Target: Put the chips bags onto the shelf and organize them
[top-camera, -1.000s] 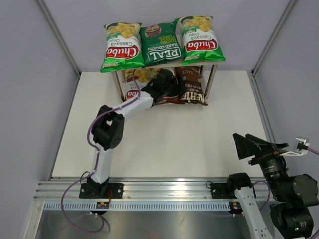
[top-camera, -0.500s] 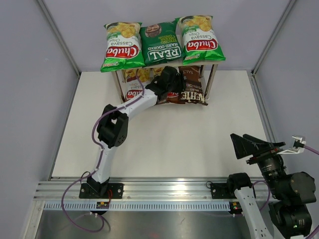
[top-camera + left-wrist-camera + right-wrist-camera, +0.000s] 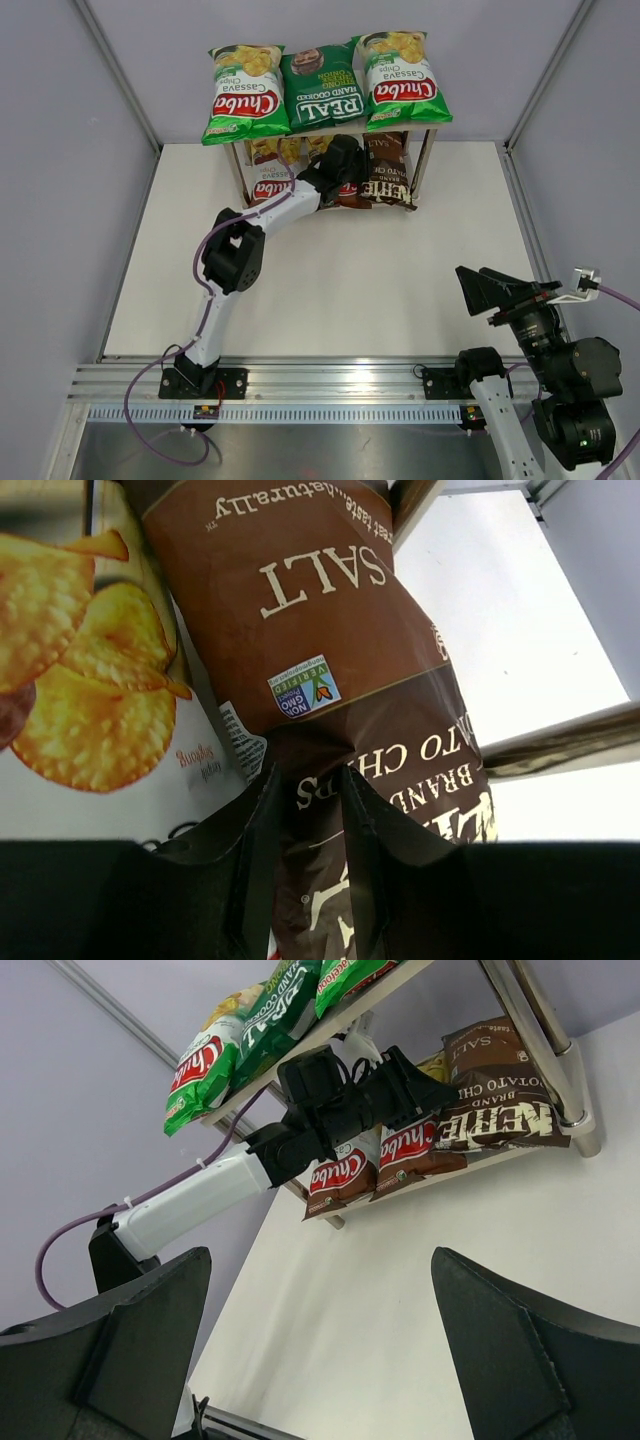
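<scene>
Shelf (image 3: 427, 165) at table's (image 3: 340, 300) far edge. Top tier: two light-green Chuba bags (image 3: 245, 95) flanking REAL bag (image 3: 320, 90). Lower tier: two brown Chuba bags (image 3: 266, 178) at left and middle, Kettle bag (image 3: 388, 180) at right end. Left fingers (image 3: 343, 165) reach into lower tier, drawn close, pinching Kettle bag's left part. Right fingers (image 3: 515, 293) spread wide, empty, above table's near right corner.

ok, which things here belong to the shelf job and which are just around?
Job: shelf; two light-green bags, dark-green bag on top; two brown bags, dark-brown salt bag below; left gripper pinching that salt bag.
Just around: right gripper, open and parked; purple cable; metal rail.
</scene>
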Tool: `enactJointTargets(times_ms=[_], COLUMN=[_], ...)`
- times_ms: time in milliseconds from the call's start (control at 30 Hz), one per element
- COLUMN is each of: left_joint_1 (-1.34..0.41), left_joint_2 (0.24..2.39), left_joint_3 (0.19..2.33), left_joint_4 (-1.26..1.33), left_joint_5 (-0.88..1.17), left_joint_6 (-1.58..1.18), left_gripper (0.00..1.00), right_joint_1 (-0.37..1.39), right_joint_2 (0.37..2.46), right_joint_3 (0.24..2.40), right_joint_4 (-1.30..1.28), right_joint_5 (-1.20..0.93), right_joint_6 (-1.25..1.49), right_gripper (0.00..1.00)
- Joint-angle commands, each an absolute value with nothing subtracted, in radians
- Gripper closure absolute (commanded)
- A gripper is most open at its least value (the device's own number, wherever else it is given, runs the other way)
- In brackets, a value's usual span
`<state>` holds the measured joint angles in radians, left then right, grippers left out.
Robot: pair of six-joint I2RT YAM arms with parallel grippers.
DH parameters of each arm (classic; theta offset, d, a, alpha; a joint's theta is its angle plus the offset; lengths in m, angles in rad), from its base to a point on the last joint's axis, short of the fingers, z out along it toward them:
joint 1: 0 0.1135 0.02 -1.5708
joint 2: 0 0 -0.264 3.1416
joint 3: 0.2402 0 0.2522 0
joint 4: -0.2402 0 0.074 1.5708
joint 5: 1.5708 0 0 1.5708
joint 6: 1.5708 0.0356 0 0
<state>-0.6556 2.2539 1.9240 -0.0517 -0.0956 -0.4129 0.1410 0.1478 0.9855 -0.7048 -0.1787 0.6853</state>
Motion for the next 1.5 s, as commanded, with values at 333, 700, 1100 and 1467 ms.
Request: enactJointTargets(times_ms=[333, 700, 1100, 1467], left_joint_1=[-0.646, -0.65, -0.669, -0.696], left_joint_2=[2.327, 2.214, 2.094, 1.777], left_joint_3=[2.079, 1.937, 1.809, 1.438], left_joint_4=[-0.061, -0.015, 0.156, 0.359], left_joint_5=[-0.176, -0.291, -0.204, -0.219], left_joint_6=[-0.294, -0.374, -0.4, -0.442], left_gripper=[0.71, 0.69, 0.57, 0.01], right_joint_1=[0.14, 0.14, 0.14, 0.14], right_joint_2=[0.129, 0.115, 0.112, 0.167], right_joint_3=[0.948, 0.953, 0.957, 0.91], right_joint_4=[-0.635, -0.649, -0.666, -0.686], right_joint_5=[-0.215, -0.213, -0.212, -0.178], right_joint_6=[0.718, 0.718, 0.707, 0.589], right_gripper=[0.01, 0.01, 0.0, 0.0])
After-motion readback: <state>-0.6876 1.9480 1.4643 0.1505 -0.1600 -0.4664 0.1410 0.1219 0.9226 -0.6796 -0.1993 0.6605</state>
